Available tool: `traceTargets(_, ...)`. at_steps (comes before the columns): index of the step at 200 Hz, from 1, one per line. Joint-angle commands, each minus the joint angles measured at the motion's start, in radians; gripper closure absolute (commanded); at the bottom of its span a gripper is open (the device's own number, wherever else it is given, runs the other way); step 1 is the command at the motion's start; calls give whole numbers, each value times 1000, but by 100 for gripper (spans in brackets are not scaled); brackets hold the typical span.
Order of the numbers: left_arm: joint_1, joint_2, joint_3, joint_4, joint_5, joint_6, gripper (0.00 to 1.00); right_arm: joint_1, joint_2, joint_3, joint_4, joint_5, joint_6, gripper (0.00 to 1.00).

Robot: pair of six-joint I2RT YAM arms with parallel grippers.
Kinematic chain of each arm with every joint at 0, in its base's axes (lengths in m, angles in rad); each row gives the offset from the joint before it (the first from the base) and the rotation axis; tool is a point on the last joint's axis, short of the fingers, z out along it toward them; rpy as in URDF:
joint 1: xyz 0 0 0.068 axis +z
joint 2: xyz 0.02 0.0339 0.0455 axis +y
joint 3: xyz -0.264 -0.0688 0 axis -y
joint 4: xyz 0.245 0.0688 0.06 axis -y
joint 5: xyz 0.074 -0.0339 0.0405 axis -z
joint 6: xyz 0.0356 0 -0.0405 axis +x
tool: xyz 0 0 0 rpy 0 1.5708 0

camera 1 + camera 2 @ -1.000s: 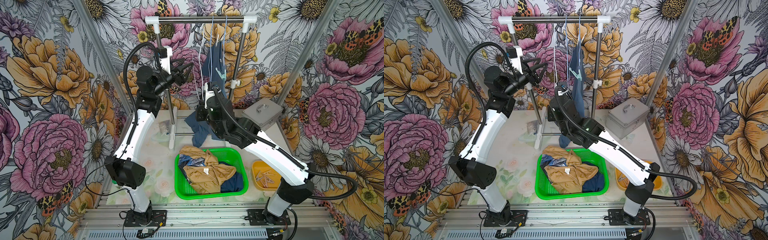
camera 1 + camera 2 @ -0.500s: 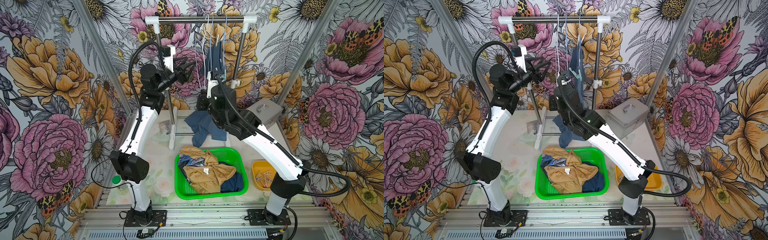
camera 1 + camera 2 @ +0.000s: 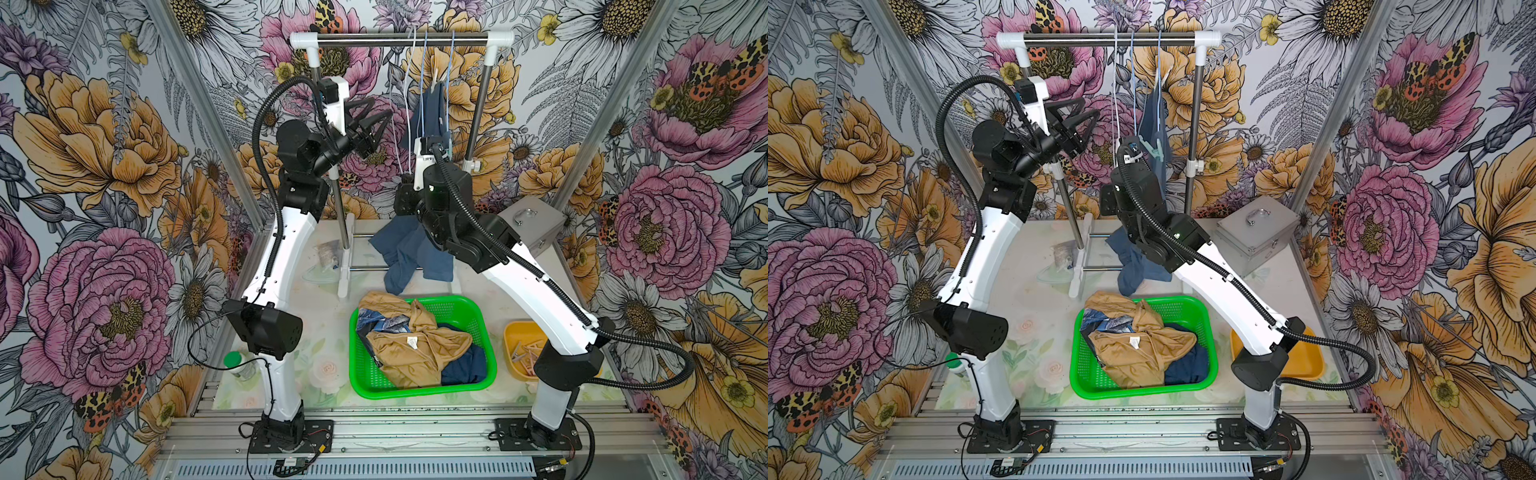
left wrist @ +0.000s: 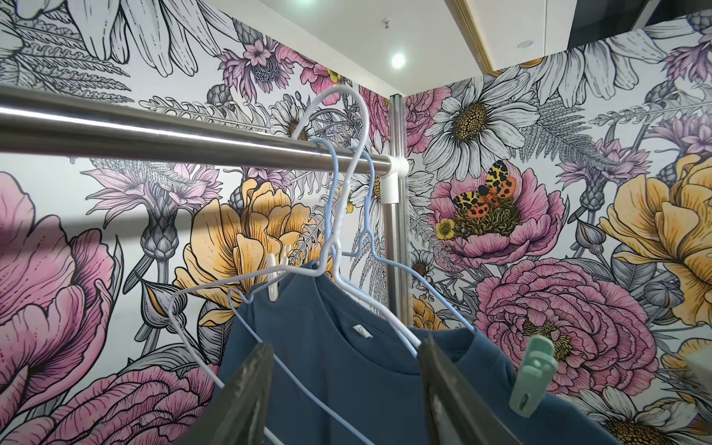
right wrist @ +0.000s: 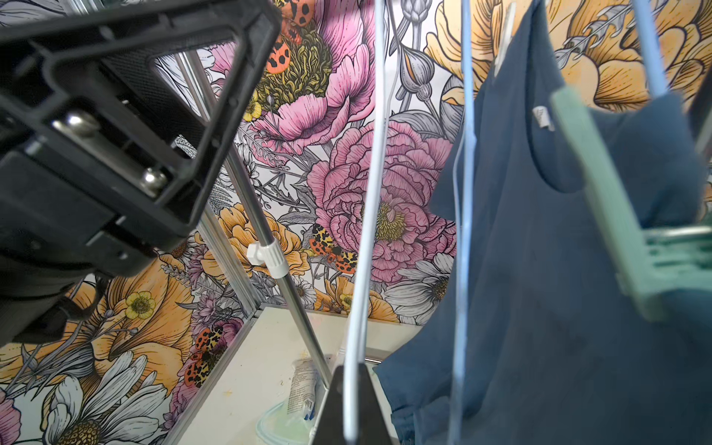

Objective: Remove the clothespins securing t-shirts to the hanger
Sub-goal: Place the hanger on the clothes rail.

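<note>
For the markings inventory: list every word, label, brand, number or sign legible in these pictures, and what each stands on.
Nothing here can be read with certainty.
Lettering on the white mount of the right arm: too blurred.
Neck label of the hanging blue t-shirt: too small.
Collar tag of the tan t-shirt in the green basket: too small.
Print on the packet: blurred.
</note>
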Motion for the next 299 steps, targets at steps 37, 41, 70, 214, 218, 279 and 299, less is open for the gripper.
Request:
traceTargets(37, 6, 41, 35, 60, 23, -23, 39, -44, 29, 45, 19, -44, -2, 100)
traceTargets(41, 6, 41, 35, 60, 24, -22, 39, -47, 30, 45, 17, -47, 2, 100)
traceTargets(70, 6, 41, 33, 60, 21, -22, 40, -50, 43, 45, 10, -63, 15, 100)
traceTargets(214, 6, 28, 10, 59, 19, -20, 41, -99, 100, 129, -78, -142, 52, 100)
traceTargets(218, 5, 28, 12, 59, 19, -21, 41, -97, 99, 128, -79, -144, 53, 100)
traceTargets(279, 6, 25, 7, 60, 21, -22, 41, -76, 49, 67, -77, -88, 55, 61)
traceTargets(299, 6, 21, 3, 59, 23, -23, 41, -70, 33, 50, -76, -55, 55, 45)
